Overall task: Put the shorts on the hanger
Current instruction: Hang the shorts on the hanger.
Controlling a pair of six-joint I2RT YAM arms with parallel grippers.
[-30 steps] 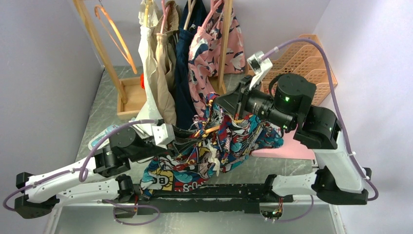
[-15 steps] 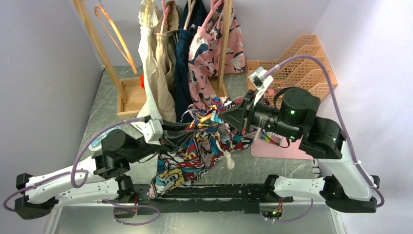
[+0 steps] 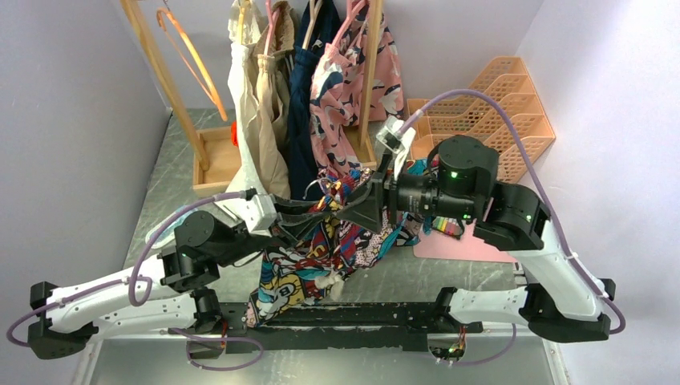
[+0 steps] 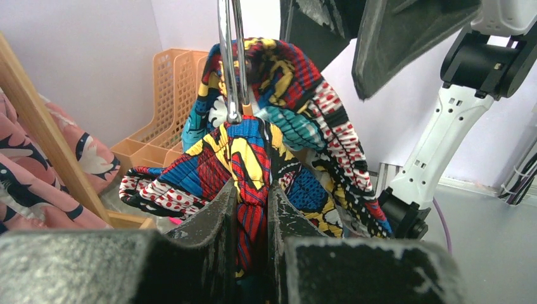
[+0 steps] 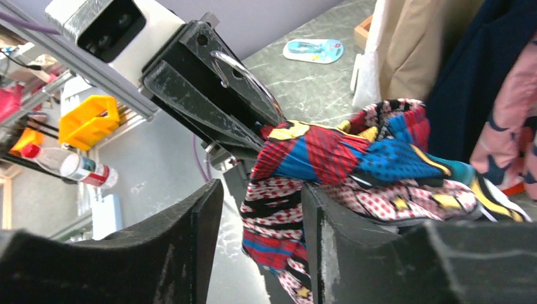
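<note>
The comic-print shorts point(image 3: 305, 257) hang bunched over the hanger above the table's near middle. Only the hanger's silver hook point(image 4: 229, 63) shows, rising behind the fabric; it shows as a loop point(image 5: 250, 79) in the right wrist view. My left gripper point(image 3: 309, 212) is shut on a red-striped fold of the shorts point(image 4: 253, 164) just under the hook, point(image 4: 252, 190) being the left gripper in its wrist view. My right gripper point(image 3: 357, 210) faces it from the right and is open. In its wrist view, a dotted flap of the shorts point(image 5: 285, 209) hangs loose between the right gripper point(image 5: 263, 187) fingers, unpinched.
A wooden rack point(image 3: 369, 80) at the back holds hung clothes, among them a pink floral garment point(image 3: 341, 80) and a cream one point(image 3: 248, 96). A spare tan hanger point(image 3: 188, 56) hangs far left. Orange baskets point(image 3: 497, 104) stand back right, with a pink pad point(image 3: 465, 245) under the right arm.
My right gripper has opened and let go of the shorts, and its arm has moved lower and toward the near edge. The shorts now hang narrower and straighter under the left gripper.
</note>
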